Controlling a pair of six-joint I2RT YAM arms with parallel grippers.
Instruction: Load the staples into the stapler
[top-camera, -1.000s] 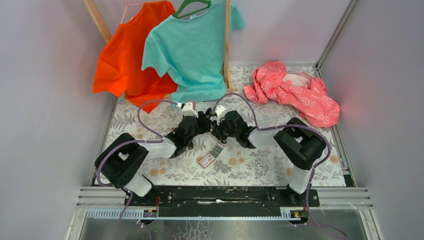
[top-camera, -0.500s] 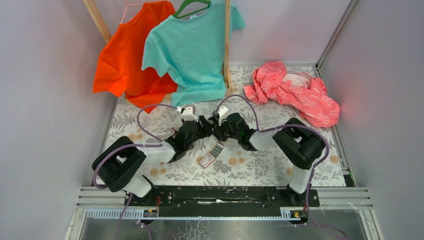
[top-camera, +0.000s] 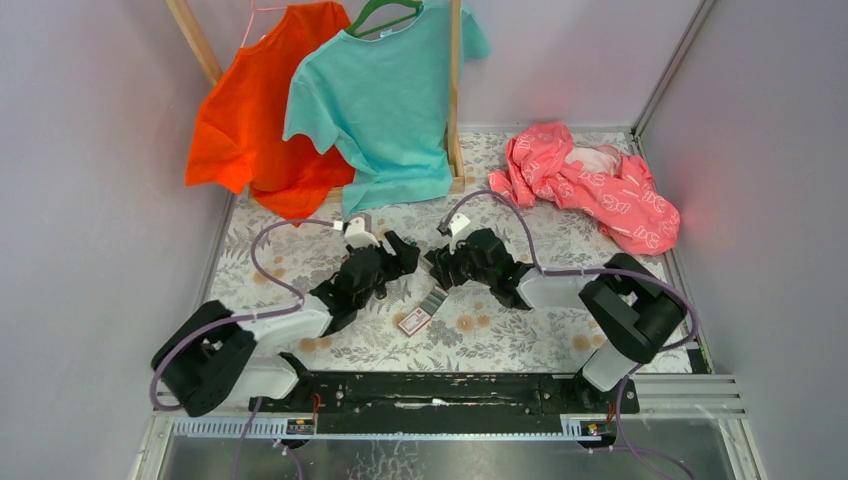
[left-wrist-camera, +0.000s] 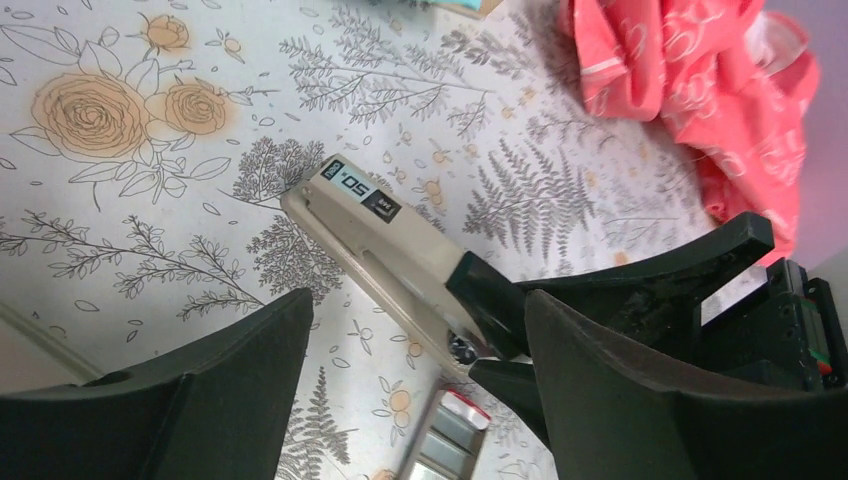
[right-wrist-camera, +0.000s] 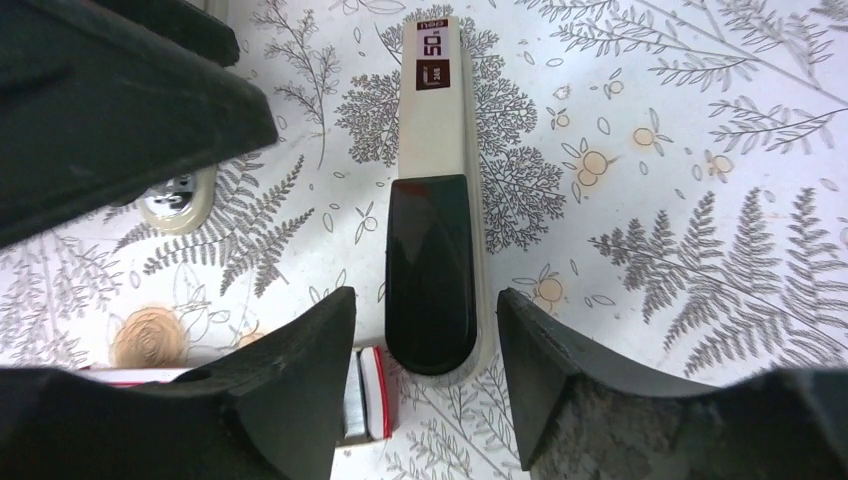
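Stapler (right-wrist-camera: 435, 200) lies shut on desk (right-wrist-camera: 700, 150) between right pincer's (right-wrist-camera: 425, 300) spread fingers, unpinched. Staples (right-wrist-camera: 365, 395) sit just beside one finger. Left pincer (left-wrist-camera: 418, 300) spread, empty. Judged: loading not yet begun; next move calls for opening the stapler.

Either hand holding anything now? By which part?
Nothing held. Left hand and right hand both open; stapler lies free on the table between the right hand's fingers.

The staples (top-camera: 418, 315) lie near the left gripper (top-camera: 402, 253) and right gripper (top-camera: 436, 268).
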